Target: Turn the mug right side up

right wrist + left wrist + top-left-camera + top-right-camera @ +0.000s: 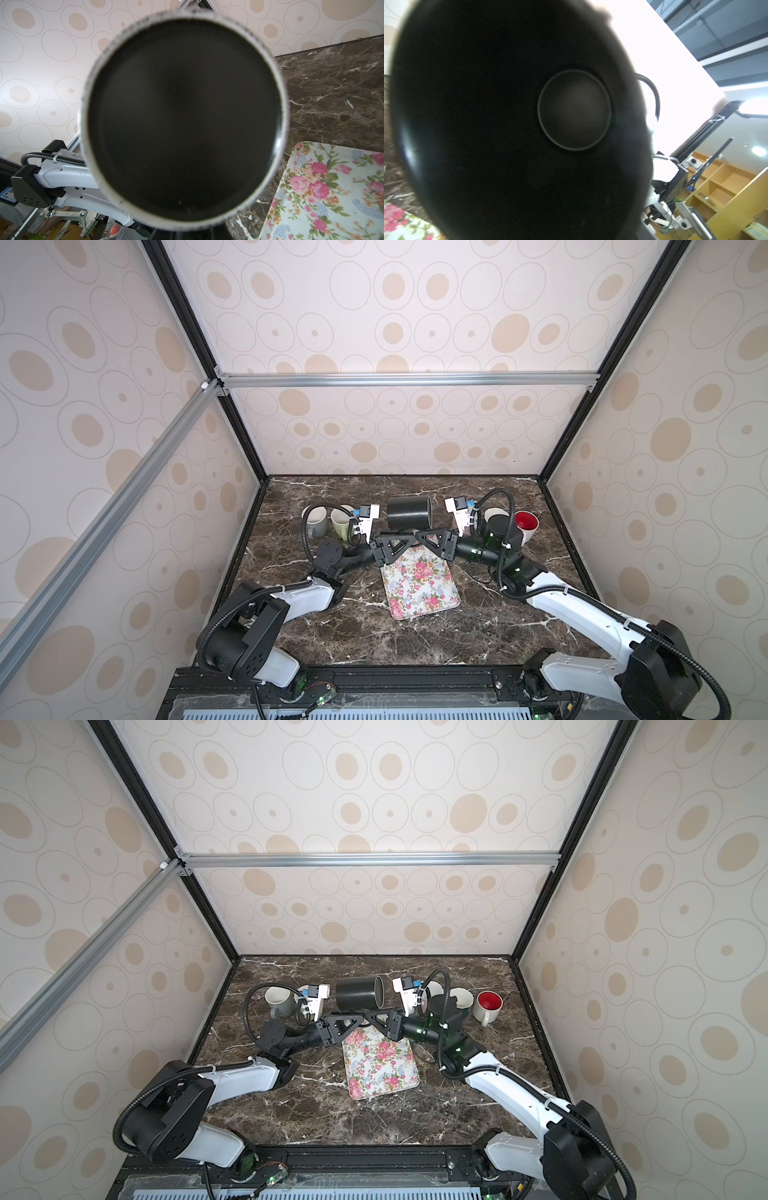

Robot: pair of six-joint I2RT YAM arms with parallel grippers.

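Black glazed ceramic: the mug [409,512] lies on its side, raised over the far end of the tray [424,593], near the middle of the tabletop [415,639]. Its mouth faces the left edge and its base faces the right edge.

**Handling**
- Rigid and brittle. A drop onto the stone-pattern top would probably chip it.
- The glaze is judged slippery, and the wide body is a poor fit for narrow jaws.
- The handle is not visible. It is judged to sit under the body, where both sets of fingertips meet, and is the preferred hold.

**End effectors**
- Right gripper [426,536]: jaws together, apparently clamped on the hidden handle.
- Left gripper [405,537]: tips lie beneath the mug, so it cannot be determined whether the jaws are apart or closed.

**Surroundings**
- A grey mug [316,522] and a pale mug [340,522] stand upright toward the far left corner, just behind the left wrist.
- A white mug [462,997] and a red-lined mug [527,524] stand toward the far right, beside the right arm.
- The tray below is bare and is the nearest landing spot.
- The two wrists crowd the mug, so any rotation risks contact between the fingers.
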